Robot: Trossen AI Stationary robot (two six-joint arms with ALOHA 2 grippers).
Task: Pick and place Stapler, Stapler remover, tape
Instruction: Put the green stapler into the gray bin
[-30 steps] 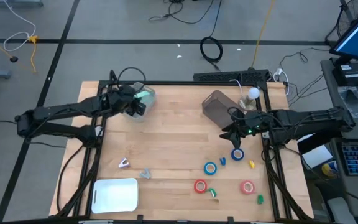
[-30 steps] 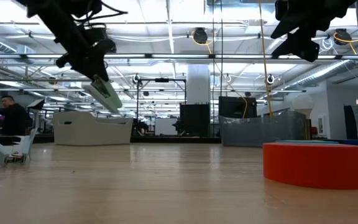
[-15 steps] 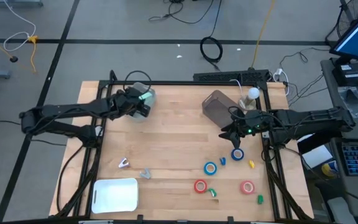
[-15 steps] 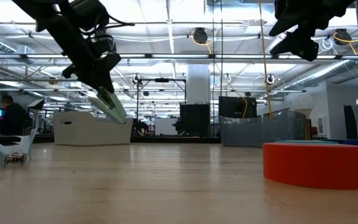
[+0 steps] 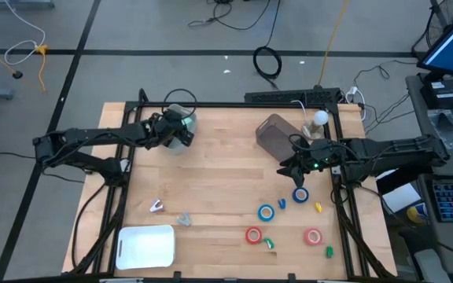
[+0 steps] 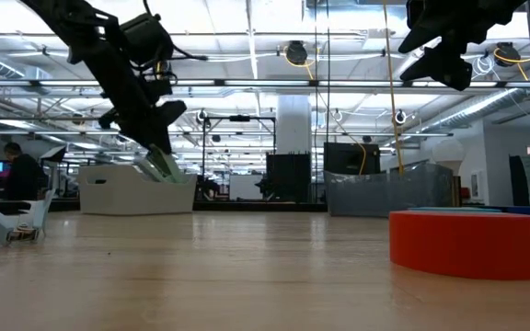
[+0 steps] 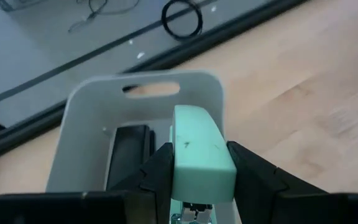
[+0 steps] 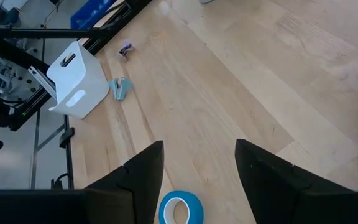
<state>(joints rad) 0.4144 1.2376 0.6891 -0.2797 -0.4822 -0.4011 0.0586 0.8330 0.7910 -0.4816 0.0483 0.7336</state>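
My left gripper (image 5: 181, 126) is shut on a mint-green stapler (image 7: 197, 152) over a pale bin (image 7: 145, 93) at the table's far left. A dark object (image 7: 129, 152) lies in that bin. My right gripper (image 8: 197, 168) hangs open above a blue tape roll (image 5: 300, 194) on the right. Flat on the wood lie another blue roll (image 5: 267, 212) and two red rolls (image 5: 253, 235) (image 5: 313, 236). Two staple removers, one purple-white (image 5: 156, 206) and one grey-blue (image 5: 184, 219), rest near the left front. My left gripper pinches the stapler's two long sides (image 7: 176, 168) between its fingers. The fingers come slanting down from the table's left and lie along the stapler. The stapler (image 6: 162, 165) is lifted clear and tilted, its free end lowest, over the bin's mouth.
A grey bin (image 5: 276, 134) and a white bulb-like thing (image 5: 319, 118) stand at the far right. A white container (image 5: 146, 245) sits at the near left corner. Small blue, yellow and green pieces (image 5: 318, 207) lie among the tape rolls. The table's middle is bare wood.
My left gripper has sunk and gone a little toward the table's right with the stapler, which now hangs lower, closer to the pale bin. My right gripper has kept still.
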